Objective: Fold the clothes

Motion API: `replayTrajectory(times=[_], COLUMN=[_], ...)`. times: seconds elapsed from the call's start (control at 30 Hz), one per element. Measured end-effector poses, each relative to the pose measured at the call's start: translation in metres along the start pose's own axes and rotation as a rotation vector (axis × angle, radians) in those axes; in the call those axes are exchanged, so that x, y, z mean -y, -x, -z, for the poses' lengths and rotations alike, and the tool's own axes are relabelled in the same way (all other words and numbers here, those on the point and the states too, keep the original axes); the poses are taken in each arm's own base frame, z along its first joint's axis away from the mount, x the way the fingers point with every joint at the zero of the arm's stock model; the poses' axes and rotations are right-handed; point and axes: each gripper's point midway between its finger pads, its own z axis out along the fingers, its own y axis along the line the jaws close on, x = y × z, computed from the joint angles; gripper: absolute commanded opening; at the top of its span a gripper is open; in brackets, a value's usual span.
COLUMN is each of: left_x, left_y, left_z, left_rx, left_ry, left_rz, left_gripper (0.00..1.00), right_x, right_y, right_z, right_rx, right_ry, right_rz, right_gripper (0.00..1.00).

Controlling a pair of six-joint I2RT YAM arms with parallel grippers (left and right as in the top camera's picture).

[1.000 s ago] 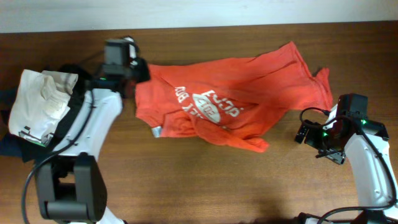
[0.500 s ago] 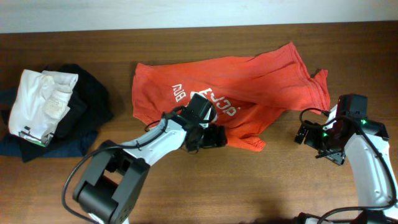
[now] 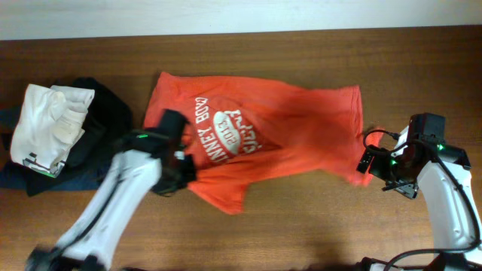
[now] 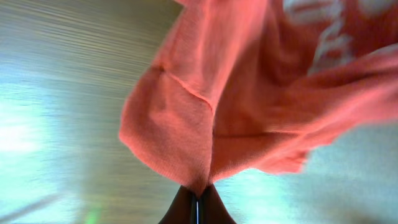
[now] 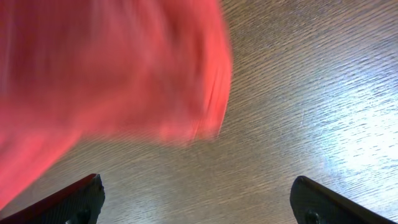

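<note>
Fingers of the left gripper [image 4: 196, 200] are pressed together on a fold of the red-orange T-shirt [image 3: 260, 139], so this gripper holds the cloth. In the overhead view it is at the front left part of the shirt, and a flap of cloth reaches from there toward the front of the table [image 3: 316, 226]. The right gripper [image 5: 196, 186] has its fingers wide apart with only bare wood between them. The blurred right edge of the shirt is just ahead of it.

The shirt lies across the middle of the table, white lettering up, wrinkled and uneven in outline. I judge the task to be at its beginning: no clean fold shows, so flattening and all the folds remain. A white garment [image 3: 49, 120] on dark garments [image 3: 109, 113] lies near the shirt's left edge.
</note>
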Motion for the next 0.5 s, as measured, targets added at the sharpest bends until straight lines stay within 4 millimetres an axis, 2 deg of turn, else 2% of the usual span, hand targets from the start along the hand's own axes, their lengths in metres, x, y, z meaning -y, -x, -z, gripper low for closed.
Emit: replayTrajectory(times=[0.03,0.07,0.1,0.13,0.17,0.27,0.3,0.33,0.4,0.43,0.5], left_x=[-0.01,-0.022,-0.034,-0.037,-0.037,-0.04,-0.041,-0.042,-0.042,-0.042,-0.042], left_y=[0.005,0.007,0.009,0.01,0.01,0.008,0.006,0.005,0.004,0.004,0.003], left_z=[0.008,0.015,0.019,0.019,0.019,0.013,0.009,0.008,0.006,0.006,0.006], left_rx=[0.034,0.048,0.056,0.06,0.062,0.056,0.049,0.047,0.042,0.042,0.042], left_ry=[0.004,0.014,0.031,0.038,0.04,0.047,0.051,0.052,0.054,0.054,0.054], left_rz=[0.028,0.061,0.095,0.104,0.104,0.104,0.104,0.105,0.105,0.103,0.102], left_gripper=[0.01,0.01,0.01,0.01,0.01,0.01,0.01,0.01,0.01,0.01,0.01], right_x=[0.0,0.001,0.001,0.001,0.001,-0.007,-0.018,-0.028,-0.052,-0.057,-0.05], right_y=[0.0,-0.003,-0.006,-0.014,-0.022,-0.028,-0.026,-0.014,0.006,0.006,-0.017], right_z=[-0.002,-0.01,-0.015,-0.017,-0.021,-0.026,-0.029,-0.033,-0.037,-0.039,-0.047], right_rx=[-0.008,-0.043,-0.071,-0.113,-0.157,-0.189,-0.172,-0.116,-0.013,-0.011,-0.126], right_ry=[-0.002,-0.004,-0.006,0.0,0.004,0.015,0.034,0.053,0.095,0.099,0.065], right_rz=[-0.001,-0.005,-0.008,-0.014,-0.02,0.012,0.055,0.092,0.171,0.187,0.174], right_gripper=[0.95,0.85,0.83,0.83,0.82,0.81,0.77,0.75,0.75,0.75,0.75])
